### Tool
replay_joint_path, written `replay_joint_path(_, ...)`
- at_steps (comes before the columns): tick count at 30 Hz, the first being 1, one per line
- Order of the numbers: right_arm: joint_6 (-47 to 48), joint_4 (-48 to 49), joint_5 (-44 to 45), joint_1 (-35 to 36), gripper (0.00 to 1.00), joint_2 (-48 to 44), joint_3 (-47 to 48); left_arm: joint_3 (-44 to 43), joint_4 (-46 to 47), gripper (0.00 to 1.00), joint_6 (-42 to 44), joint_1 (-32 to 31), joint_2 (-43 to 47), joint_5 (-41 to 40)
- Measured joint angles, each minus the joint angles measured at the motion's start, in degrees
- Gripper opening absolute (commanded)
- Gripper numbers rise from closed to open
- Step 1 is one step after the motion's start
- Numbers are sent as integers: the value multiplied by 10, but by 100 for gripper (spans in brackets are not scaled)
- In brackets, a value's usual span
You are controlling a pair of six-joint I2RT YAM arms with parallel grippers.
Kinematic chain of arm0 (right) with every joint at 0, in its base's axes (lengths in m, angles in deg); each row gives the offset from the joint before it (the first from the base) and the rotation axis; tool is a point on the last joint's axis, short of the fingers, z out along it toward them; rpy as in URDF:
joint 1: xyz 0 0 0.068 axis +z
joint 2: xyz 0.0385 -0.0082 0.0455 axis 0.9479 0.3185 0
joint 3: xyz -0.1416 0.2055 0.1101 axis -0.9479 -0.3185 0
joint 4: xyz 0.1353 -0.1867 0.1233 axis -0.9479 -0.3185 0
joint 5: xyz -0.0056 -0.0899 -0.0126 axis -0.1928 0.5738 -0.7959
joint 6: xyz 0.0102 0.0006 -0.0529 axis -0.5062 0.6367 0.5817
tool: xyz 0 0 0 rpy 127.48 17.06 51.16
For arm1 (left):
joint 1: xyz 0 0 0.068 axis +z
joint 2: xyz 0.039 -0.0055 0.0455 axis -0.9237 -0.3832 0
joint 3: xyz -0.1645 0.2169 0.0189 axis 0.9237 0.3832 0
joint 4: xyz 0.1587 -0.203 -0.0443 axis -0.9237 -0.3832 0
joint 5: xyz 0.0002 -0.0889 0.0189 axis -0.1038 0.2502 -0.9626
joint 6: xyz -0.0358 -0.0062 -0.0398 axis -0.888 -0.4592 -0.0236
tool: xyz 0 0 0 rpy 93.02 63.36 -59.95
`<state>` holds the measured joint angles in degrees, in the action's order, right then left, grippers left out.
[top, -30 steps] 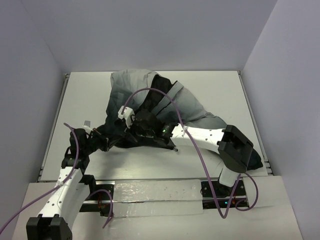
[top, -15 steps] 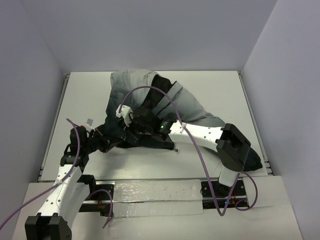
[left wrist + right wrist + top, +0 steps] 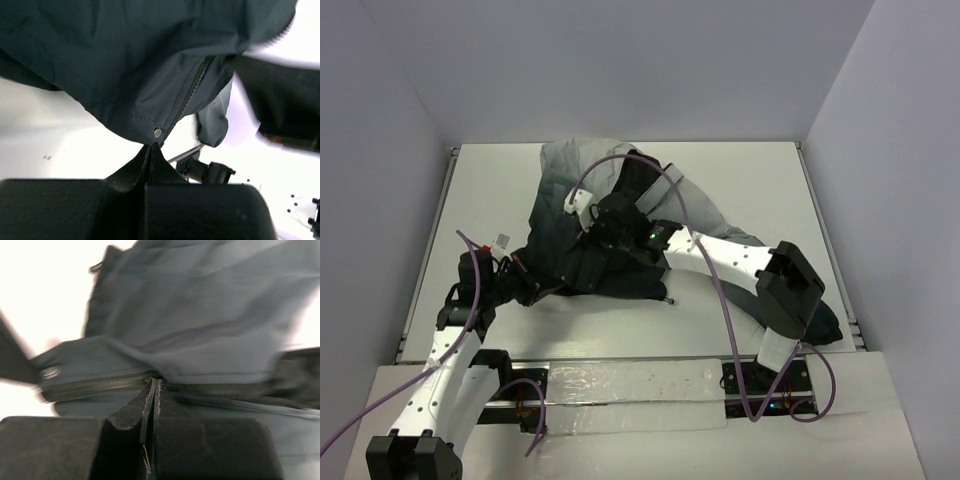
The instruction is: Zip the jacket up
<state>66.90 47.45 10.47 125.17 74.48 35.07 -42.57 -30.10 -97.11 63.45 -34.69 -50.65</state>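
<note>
- Shows a large soft jacket [image 3: 708, 216], light grey fading to dark charcoal, heaped on the white counter [image 3: 750, 170] from the middle toward the far edge, pale end farthest from the arm bases, dark end nearest.
- In the left wrist view, catches the left hand [image 3: 150, 148] clenched on the jacket's charcoal bottom hem, with the cloth pinched between the tips of the black fingers [image 3: 131, 169].
- Sets a small silver snap [image 3: 158, 132] just above that pinch, at the foot of the dark zipper [image 3: 192, 90], which climbs up and to the right across the charcoal cloth.
- From above, places this left grasp at the near-left edge of the heap, low over the counter.
- In the right wrist view, blurred, finds the right hand [image 3: 152, 384] clamped on the zipper line, pads pressed together, the dark track running off to both sides.
- Picks out a second metal snap [image 3: 50, 372] at the left end of that track.
- From above, puts the right wrist on top of the heap near its middle, apart from the left hand.
- Trails purple cables [image 3: 720, 300] along both arms.
</note>
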Motion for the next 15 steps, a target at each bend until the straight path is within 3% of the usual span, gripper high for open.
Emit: replay_joint_path(15, 10, -34, 18, -192, 0, 61, 137, -125, -63, 0, 47, -4, -12, -27)
